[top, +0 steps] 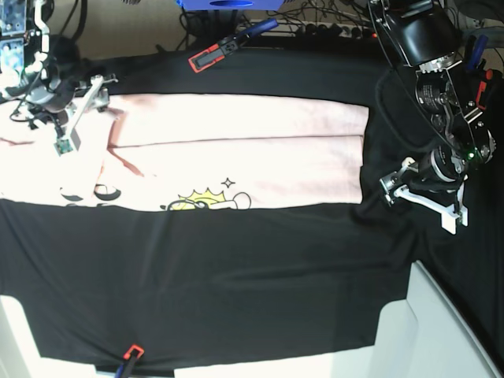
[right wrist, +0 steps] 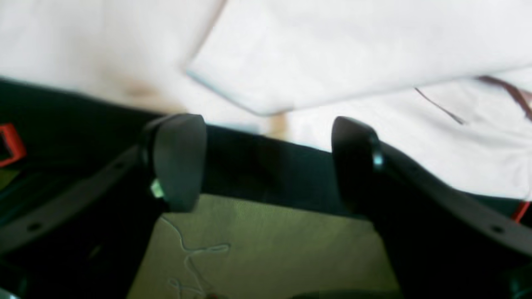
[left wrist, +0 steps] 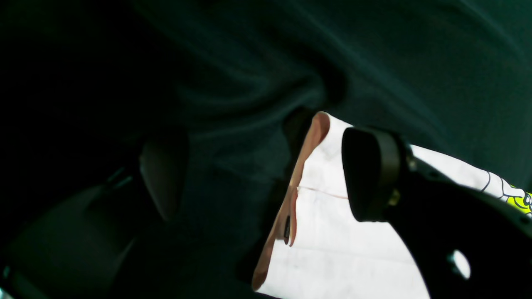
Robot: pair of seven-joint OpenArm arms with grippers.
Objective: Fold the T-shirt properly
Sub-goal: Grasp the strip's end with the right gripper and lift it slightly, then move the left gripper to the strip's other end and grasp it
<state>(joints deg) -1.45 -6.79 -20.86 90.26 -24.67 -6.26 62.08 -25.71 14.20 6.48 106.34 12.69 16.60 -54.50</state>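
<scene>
A: Start with the big stuff. What carries everything?

B: A counter point(top: 260, 315) draped in a black cloth point(top: 236, 268), rumpled into soft ridges near the left gripper point(top: 421, 197). Clamps pin the cloth down: a red-and-black clamp point(top: 213, 55) on the far edge, another red clamp point(top: 130, 356) on the near edge. Behind the far edge there is a tangle of cables point(top: 323, 24) and a blue box point(top: 228, 4).

A: And the T-shirt?

B: The T-shirt point(top: 236, 150) lies flat on the cloth as a long pale pink band between the two grippers, folded lengthwise, with a crease running along its middle. Its yellow cartoon graphic point(top: 206, 201) and bits of black lettering show along the near edge.

A: Where does it sit relative to the left gripper?

B: Just beside it. In the left wrist view the shirt's corner lies under and past one finger point(left wrist: 370, 174), and the jaws stand apart with nothing between them.

A: The right gripper?

B: The right gripper point(top: 75, 130) sits over the shirt's other end. From its wrist view the fingers point(right wrist: 178, 162) are spread wide and empty, the pink fabric just beyond their tips, blurred. Below them shows an olive-green surface point(right wrist: 266, 245) with a loose pale thread point(right wrist: 191, 253).
</scene>
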